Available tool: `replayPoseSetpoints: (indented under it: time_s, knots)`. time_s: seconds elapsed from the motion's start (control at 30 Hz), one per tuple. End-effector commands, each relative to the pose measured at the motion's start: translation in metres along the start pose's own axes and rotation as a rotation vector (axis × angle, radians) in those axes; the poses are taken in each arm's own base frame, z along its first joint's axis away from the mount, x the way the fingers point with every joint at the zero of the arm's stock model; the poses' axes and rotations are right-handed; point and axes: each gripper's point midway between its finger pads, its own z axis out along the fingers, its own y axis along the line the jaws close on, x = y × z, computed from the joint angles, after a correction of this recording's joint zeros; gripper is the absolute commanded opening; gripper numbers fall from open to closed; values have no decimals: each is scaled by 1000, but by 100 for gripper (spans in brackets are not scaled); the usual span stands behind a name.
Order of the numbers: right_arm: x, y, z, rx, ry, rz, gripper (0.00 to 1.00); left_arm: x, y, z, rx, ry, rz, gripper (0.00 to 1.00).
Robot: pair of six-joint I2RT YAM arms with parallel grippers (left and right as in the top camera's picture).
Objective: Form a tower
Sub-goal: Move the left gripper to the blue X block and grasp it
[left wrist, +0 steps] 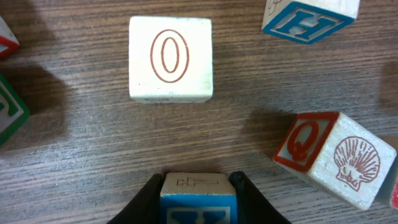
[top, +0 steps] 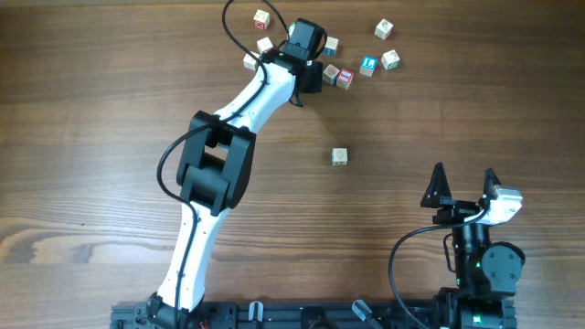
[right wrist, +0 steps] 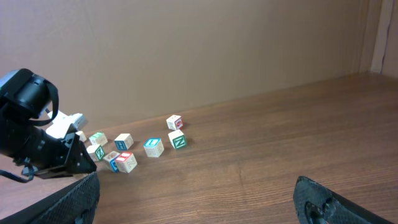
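Snugly, left tool (left wrist: pixel 198 188) pinches a blue-faced wooden cube (left wrist: pixel 199 210).

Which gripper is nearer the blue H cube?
Left. The left gripper, clamping another cube, is close beside the blue H cube; the right gripper sits far off near the robot's base.

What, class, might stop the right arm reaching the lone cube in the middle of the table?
Probably nothing, so yes. The lone cube sits apart on bare wood, ahead-left of the right tool, which is open and empty. The left arm works far off among the other cubes.
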Motion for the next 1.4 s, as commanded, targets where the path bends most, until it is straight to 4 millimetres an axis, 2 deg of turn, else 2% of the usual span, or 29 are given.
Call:
replayPoseSetpoints:
  time_s: [0.0,0.07,0.1,0.23,0.3,0.4,0.53,0.6,0.7,0.83,1.37]
  knots:
    - [-1,4,0,-20,-4,6,100,19,3,6,-14,68,8,21]
    - [-1,4,0,-20,-4,6,100,15,2,-8,-14,68,7,19]
    - [-1,4,0,-20,-4,6,100,6,0,-34,-9,58,7,17]
    - [-1,4,0,-20,-4,6,100,-6,-17,-94,16,27,28,17]
    - [-1,4,0,-20,-4,6,100,-8,-35,-130,42,4,56,21]
    - [-1,4,0,-20,-4,6,100,-1,-61,-160,75,-5,96,22]
    - [-1,4,0,-20,-4,5,100,21,-90,-169,100,30,129,23]
    - [-1,4,0,-20,-4,5,100,25,-97,-170,106,32,142,24]
    - [-1,4,0,-20,-4,5,100,24,-97,-170,106,32,141,24]
    - [-1,4,0,-20,-4,6,100,35,-90,-170,84,79,146,24]
    - [-1,4,0,-20,-4,5,100,36,-91,-170,81,85,91,24]
